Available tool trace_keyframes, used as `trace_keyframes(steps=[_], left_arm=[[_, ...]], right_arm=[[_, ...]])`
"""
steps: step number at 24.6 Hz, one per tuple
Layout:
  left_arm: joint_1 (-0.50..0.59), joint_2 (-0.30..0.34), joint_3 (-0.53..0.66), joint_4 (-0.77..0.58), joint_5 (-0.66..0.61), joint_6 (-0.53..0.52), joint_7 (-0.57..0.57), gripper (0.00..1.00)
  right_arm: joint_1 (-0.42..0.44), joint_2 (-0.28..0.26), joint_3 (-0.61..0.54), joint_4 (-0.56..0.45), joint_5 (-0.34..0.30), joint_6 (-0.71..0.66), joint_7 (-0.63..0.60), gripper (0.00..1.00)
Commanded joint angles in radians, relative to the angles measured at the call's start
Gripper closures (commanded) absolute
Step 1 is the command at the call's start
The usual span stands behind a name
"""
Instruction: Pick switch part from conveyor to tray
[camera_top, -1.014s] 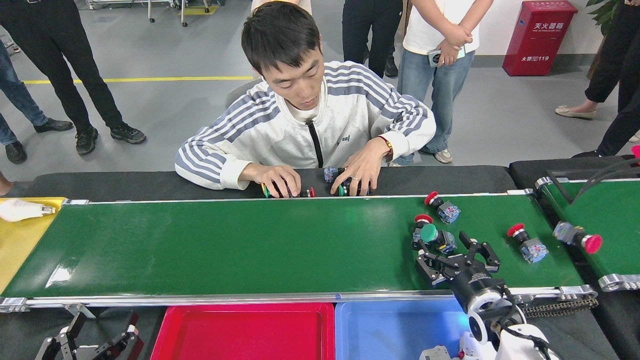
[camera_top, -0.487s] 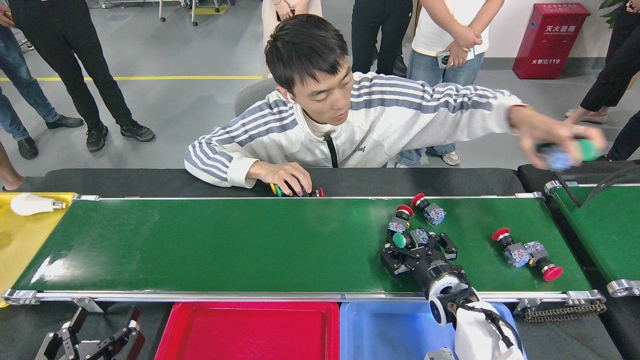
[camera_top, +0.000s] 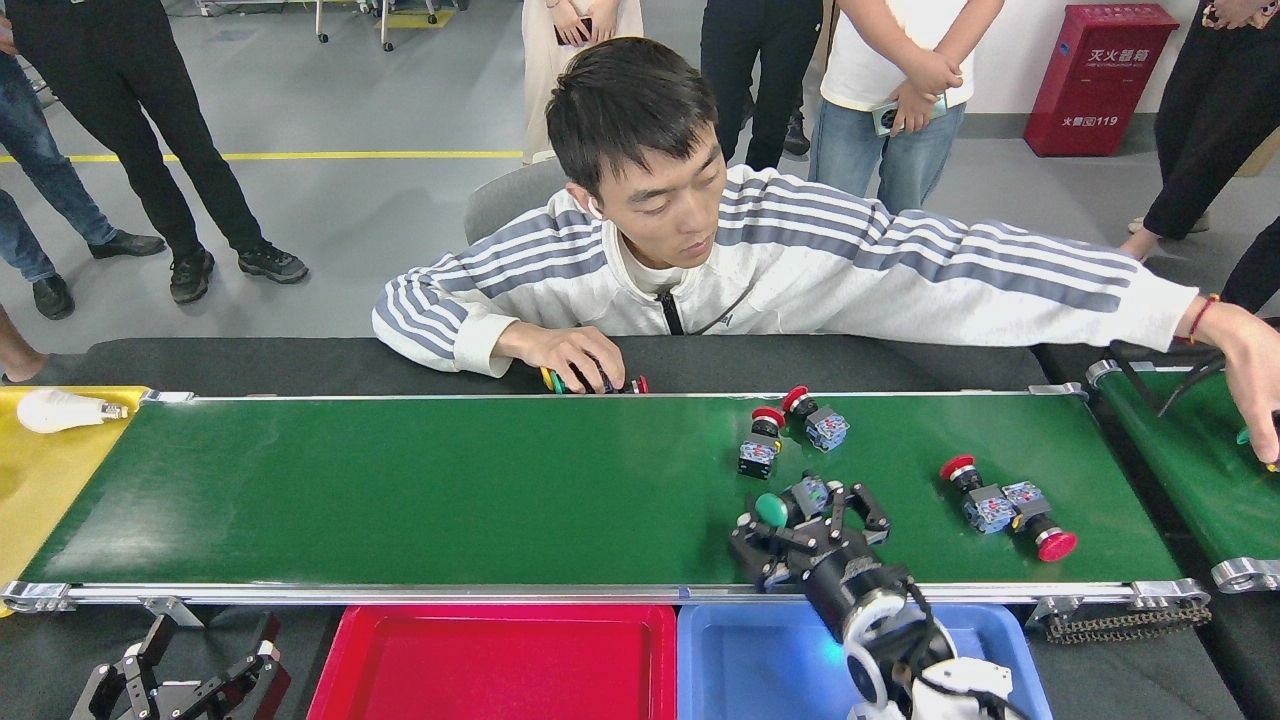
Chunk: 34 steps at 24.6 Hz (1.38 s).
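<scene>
The conveyor (camera_top: 450, 490) runs left to right across the head view. A green-capped switch part (camera_top: 771, 510) sits near its front rail, and my right gripper (camera_top: 803, 517) is shut on it, fingers on either side of its body. Two red-capped switch parts (camera_top: 762, 440) (camera_top: 815, 422) lie just behind it. Two more (camera_top: 975, 495) (camera_top: 1040, 530) lie touching each other further right. The red tray (camera_top: 490, 660) and the blue tray (camera_top: 760, 665) stand below the front rail. My left gripper (camera_top: 190, 665) hangs open at the bottom left, off the belt.
A person leans over the far rail, one hand (camera_top: 565, 360) on more switch parts, the other arm (camera_top: 1250, 380) stretched over a second green belt (camera_top: 1170, 450) at the right. A light bulb (camera_top: 60, 410) lies on a yellow surface at the left. Several bystanders stand behind.
The parts drifted left with the belt. My right gripper came down around the green-capped part, closed on it and drew it toward the front rail. The person's arm reached out to the right.
</scene>
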Motion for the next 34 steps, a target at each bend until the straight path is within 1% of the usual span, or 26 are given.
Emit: trace_keyframes(steps=[1,2,5,7,11,13,14,15,16,18,20,21,22,23,25,27,28,30,31,32,34], left_arm=[[-0.009,0.010,0.004,-0.010,0.000,-0.012,0.001,0.00],[-0.010,0.010,0.004,-0.010,0.000,-0.014,0.001,0.00],[-0.024,0.009,0.001,-0.010,-0.001,-0.015,-0.002,0.00],[-0.035,0.009,0.000,-0.010,-0.003,-0.015,-0.002,0.00],[-0.043,0.012,-0.066,-0.016,-0.003,-0.015,-0.002,0.00],[-0.044,0.012,-0.106,-0.025,-0.004,-0.015,-0.003,0.00],[-0.050,0.012,-0.125,-0.033,-0.004,-0.014,-0.003,0.00],[-0.064,0.012,-0.145,-0.043,-0.006,-0.012,-0.005,0.00],[-0.082,0.010,-0.168,-0.050,-0.007,-0.012,-0.005,0.00],[-0.122,0.009,-0.227,-0.051,-0.023,-0.006,-0.009,0.00],[-0.193,-0.008,-0.319,-0.046,-0.092,0.000,-0.042,0.00],[-0.231,-0.030,-0.364,-0.043,-0.127,0.005,-0.060,0.00],[-0.253,-0.056,-0.389,-0.042,-0.147,0.011,-0.069,0.00],[-0.280,-0.097,-0.415,-0.039,-0.167,0.011,-0.077,0.00],[-0.326,-0.166,-0.456,-0.010,-0.204,0.011,-0.105,0.00],[-0.380,-0.234,-0.497,0.087,-0.248,0.016,-0.126,0.00],[-0.418,-0.261,-0.510,0.144,-0.265,0.031,-0.126,0.00],[-0.477,-0.281,-0.519,0.251,-0.276,0.088,-0.126,0.00],[-0.507,-0.283,-0.536,0.306,-0.277,0.115,-0.124,0.00],[-0.529,-0.283,-0.547,0.337,-0.277,0.129,-0.123,0.00],[-0.579,-0.278,-0.568,0.409,-0.277,0.170,-0.123,0.00]], right_arm=[[-0.010,0.017,0.074,-0.032,0.010,-0.076,-0.009,0.10],[-0.012,0.037,0.119,-0.026,0.013,-0.078,-0.010,0.00],[-0.021,0.075,0.191,0.017,0.016,-0.086,-0.010,0.00],[-0.026,0.087,0.220,0.025,0.016,-0.086,-0.010,0.00],[-0.026,0.083,0.217,0.018,0.013,-0.086,-0.010,0.00],[-0.015,0.080,0.191,-0.015,-0.001,-0.076,-0.016,0.00],[-0.007,0.074,0.142,-0.037,-0.004,-0.070,-0.024,0.00],[0.025,0.071,0.050,-0.060,-0.004,-0.053,-0.033,0.00],[0.095,0.075,-0.045,-0.084,-0.004,-0.024,-0.046,0.00],[0.194,0.077,-0.206,-0.143,-0.005,0.016,-0.087,0.00],[0.281,0.075,-0.372,-0.164,-0.005,0.026,-0.138,0.00],[0.319,0.075,-0.445,-0.166,-0.005,0.028,-0.154,0.00],[0.338,0.074,-0.487,-0.163,-0.005,0.030,-0.158,0.00],[0.352,0.072,-0.530,-0.160,-0.005,0.030,-0.156,0.00],[0.347,0.071,-0.553,-0.149,-0.005,0.033,-0.151,0.00],[0.316,0.064,-0.554,-0.129,-0.004,0.039,-0.151,0.00],[0.281,0.049,-0.553,-0.120,0.001,0.039,-0.145,0.00],[0.232,-0.002,-0.542,-0.092,-0.002,0.025,-0.122,0.00],[0.217,-0.026,-0.518,-0.075,-0.002,0.010,-0.104,0.00],[0.204,-0.037,-0.496,-0.066,-0.004,-0.009,-0.093,0.00],[0.154,-0.051,-0.469,-0.045,-0.005,-0.058,-0.067,0.00]])
